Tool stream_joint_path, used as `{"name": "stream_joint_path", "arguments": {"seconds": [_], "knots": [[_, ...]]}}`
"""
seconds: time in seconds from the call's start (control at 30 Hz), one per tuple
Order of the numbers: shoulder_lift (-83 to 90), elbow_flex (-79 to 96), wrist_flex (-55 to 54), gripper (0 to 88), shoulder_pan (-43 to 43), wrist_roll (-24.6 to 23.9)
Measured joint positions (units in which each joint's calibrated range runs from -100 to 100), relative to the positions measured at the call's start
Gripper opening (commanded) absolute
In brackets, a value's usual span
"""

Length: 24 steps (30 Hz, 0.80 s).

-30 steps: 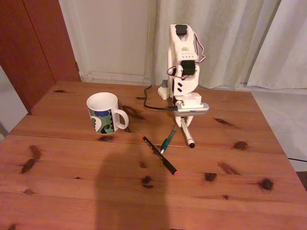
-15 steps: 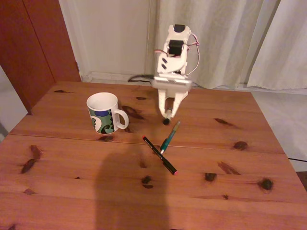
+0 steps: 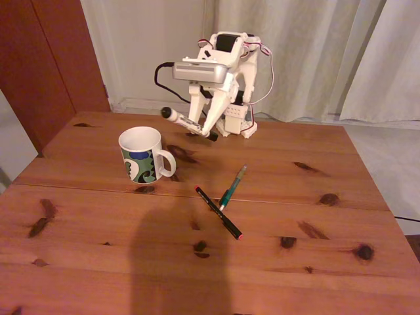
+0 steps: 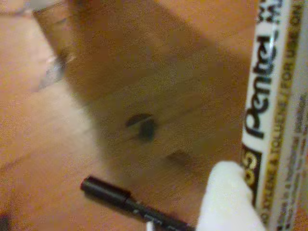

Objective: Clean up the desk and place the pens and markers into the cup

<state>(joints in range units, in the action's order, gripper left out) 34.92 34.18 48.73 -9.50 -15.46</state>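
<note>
My gripper (image 3: 205,129) is shut on the white marker (image 3: 187,122), held tilted in the air over the back of the desk (image 3: 92,262), its black cap pointing left. The white patterned cup (image 3: 143,154) stands upright below and to the left of the marker. The teal-green pen (image 3: 232,188) and the thin black pen (image 3: 218,212) with its red end lie crossed on the desk's middle. In the wrist view the marker (image 4: 269,96) runs down the right edge beside one white finger (image 4: 228,199). A slim black stick (image 4: 125,202) lies blurred on the wood below.
The arm's white base (image 3: 236,121) stands at the back edge with curtains behind. A dark shadow (image 3: 177,262) falls across the desk's front. The desk's right edge (image 3: 377,190) drops to the floor.
The arm has lifted the marker off the desk and swung left and back with it. The marker has turned from pointing down to nearly level. Both pens lie where they were.
</note>
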Motion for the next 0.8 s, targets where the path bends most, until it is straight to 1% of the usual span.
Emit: {"name": "stream_joint_path", "arguments": {"seconds": [0.1,0.23,0.33,0.53,0.8], "knots": [[0.0,0.0,-3.9,0.7,-2.49,-1.07],[-0.51,2.04,-11.95,0.7,-6.09,-1.27],[-0.85,5.35,-15.93,0.7,-7.85,0.24],[-0.93,9.6,-17.59,0.7,-12.17,3.86],[-0.93,9.77,-17.59,0.7,-16.5,4.88]]}}
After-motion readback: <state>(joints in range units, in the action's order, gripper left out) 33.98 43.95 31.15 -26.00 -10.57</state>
